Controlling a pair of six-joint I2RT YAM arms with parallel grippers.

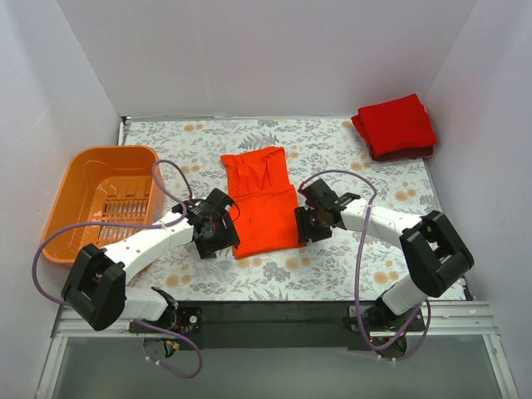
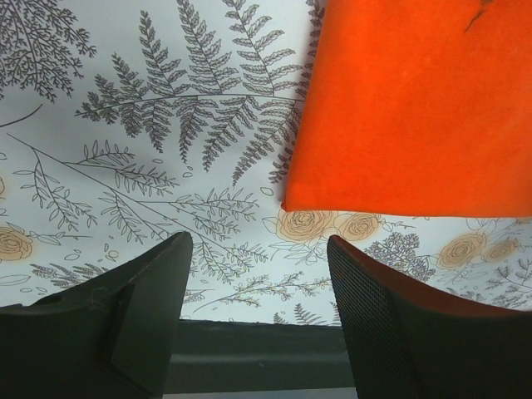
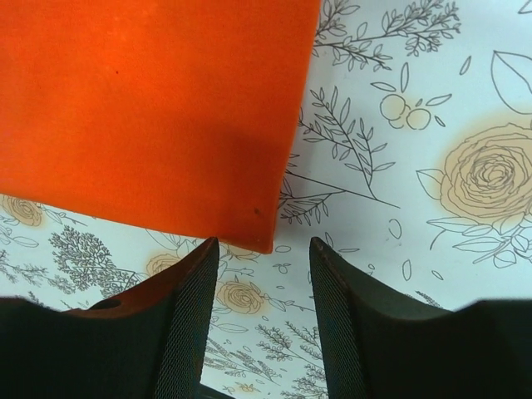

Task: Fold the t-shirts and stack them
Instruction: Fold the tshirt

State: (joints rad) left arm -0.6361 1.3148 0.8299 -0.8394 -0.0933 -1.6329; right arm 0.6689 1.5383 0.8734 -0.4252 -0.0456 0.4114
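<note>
Open, empty end effectors at the near corners of the orange-red t-shirt (image 1: 262,204).
The left end effector (image 2: 258,249) and right end effector (image 3: 263,249) are partly open. The plain shirt is laid flat mid-tabletop (image 1: 332,150), its long axis near-to-far, far end leaning left. The deeper red t-shirt (image 1: 396,125) is folded far right.

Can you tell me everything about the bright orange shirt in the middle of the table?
The orange-red t-shirt is plain soft cloth with no print. It lies flat on the flowery tablecloth, folded into a long strip, with a crease across its middle and wrinkles in the far half. Its near edge is straight and smooth. The left end effector and right end effector sit open at its two near corners, one on each side. Neither is clamped on it.
</note>
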